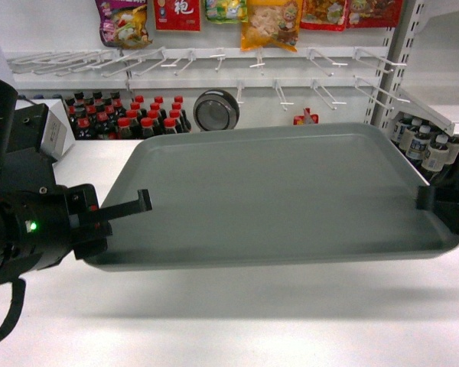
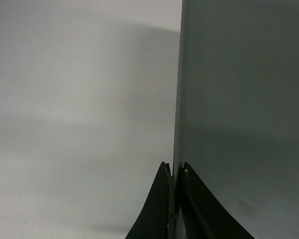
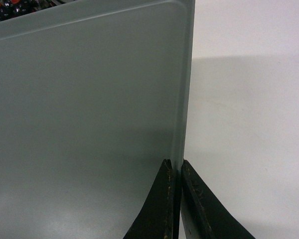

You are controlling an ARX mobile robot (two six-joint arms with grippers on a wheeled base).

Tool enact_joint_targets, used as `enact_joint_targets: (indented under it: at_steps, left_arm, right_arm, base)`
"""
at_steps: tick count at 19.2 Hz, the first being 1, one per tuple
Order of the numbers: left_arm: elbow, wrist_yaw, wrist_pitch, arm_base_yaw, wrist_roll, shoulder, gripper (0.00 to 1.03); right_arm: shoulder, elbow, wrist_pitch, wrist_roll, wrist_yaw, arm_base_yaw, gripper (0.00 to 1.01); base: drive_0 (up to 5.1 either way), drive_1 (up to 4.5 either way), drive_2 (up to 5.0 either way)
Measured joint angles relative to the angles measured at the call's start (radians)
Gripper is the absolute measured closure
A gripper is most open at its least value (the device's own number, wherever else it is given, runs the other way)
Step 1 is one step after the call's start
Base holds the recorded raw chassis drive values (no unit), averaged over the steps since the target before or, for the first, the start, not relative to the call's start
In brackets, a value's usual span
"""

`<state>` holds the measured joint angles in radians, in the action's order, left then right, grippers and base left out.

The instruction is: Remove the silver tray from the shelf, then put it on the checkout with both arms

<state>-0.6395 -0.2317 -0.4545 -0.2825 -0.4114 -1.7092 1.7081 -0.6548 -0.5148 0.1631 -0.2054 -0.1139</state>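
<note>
The silver tray (image 1: 275,195) is held level above the white checkout (image 1: 237,321), casting a shadow on it. My left gripper (image 1: 134,208) is shut on the tray's left rim, and my right gripper (image 1: 426,199) is shut on its right rim. In the left wrist view the left gripper (image 2: 175,169) pinches the tray (image 2: 239,99) edge, with the white counter (image 2: 79,124) to the left. In the right wrist view the right gripper (image 3: 175,167) clamps the tray (image 3: 84,109) rim, with the checkout (image 3: 249,124) to the right. The shelf is in view behind the counter.
Behind the counter stand several dark sauce bottles (image 1: 130,118) with red caps, a round grey object (image 1: 216,110) and more bottles (image 1: 424,145) at the right. White peg hooks (image 1: 214,61) and hanging snack bags (image 1: 271,23) fill the back wall. A grey box (image 1: 50,126) sits at the left.
</note>
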Motion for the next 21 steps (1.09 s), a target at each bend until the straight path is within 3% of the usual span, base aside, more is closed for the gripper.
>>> enact_joint_targets:
  at_steps: [2, 4, 6, 10, 11, 14, 17, 19, 20, 21]
  left_arm:
    - [-0.054, 0.058, -0.024, 0.042, 0.015, -0.099, 1.00]
    - [-0.136, 0.037, -0.034, 0.058, 0.069, -0.233, 1.00]
    - [-0.163, 0.016, -0.034, 0.058, 0.077, -0.305, 1.00]
    - [-0.191, -0.026, -0.037, 0.045, 0.074, -0.396, 1.00]
    - [-0.193, -0.032, -0.032, 0.037, 0.067, -0.402, 0.99]
    - [-0.194, -0.058, -0.050, 0.023, 0.051, -0.406, 0.69]
    - [-0.157, -0.074, -0.075, 0.016, 0.065, -0.342, 0.45]
    - [-0.121, -0.129, -0.122, 0.009, 0.089, -0.267, 0.34]
    - [-0.095, -0.176, -0.180, 0.006, 0.108, -0.222, 0.29]
    - [-0.078, -0.230, -0.214, 0.003, 0.122, -0.159, 0.22]
  right_arm:
    - [0.130, -0.114, 0.023, 0.008, -0.035, 0.004, 0.99]
    - [0.317, -0.239, 0.021, 0.017, -0.052, -0.001, 0.99]
    - [0.402, -0.288, 0.037, 0.011, -0.039, -0.013, 0.99]
    - [0.509, -0.334, 0.034, -0.057, 0.042, -0.051, 0.98]
    - [0.517, -0.331, 0.018, -0.082, 0.054, -0.056, 0.90]
    - [0.510, -0.278, -0.066, -0.096, 0.073, -0.063, 0.61]
    - [0.439, -0.224, -0.140, -0.069, 0.107, -0.047, 0.37]
    - [0.385, -0.214, -0.157, -0.057, 0.119, -0.035, 0.26]
    - [0.387, -0.194, -0.303, -0.066, 0.167, -0.037, 0.28]
    - [0.402, -0.160, -0.478, -0.088, 0.252, -0.035, 0.35]
  base:
    - [0.0, 0.00, 0.0]
    - [0.0, 0.00, 0.0]
    - [0.0, 0.00, 0.0]
    - [0.0, 0.00, 0.0]
    - [0.0, 0.00, 0.0]
    - [0.0, 0.00, 0.0]
    - [0.0, 0.00, 0.0]
    - [0.0, 0.00, 0.0]
    - [0.0, 0.00, 0.0]
    - [0.0, 0.00, 0.0]
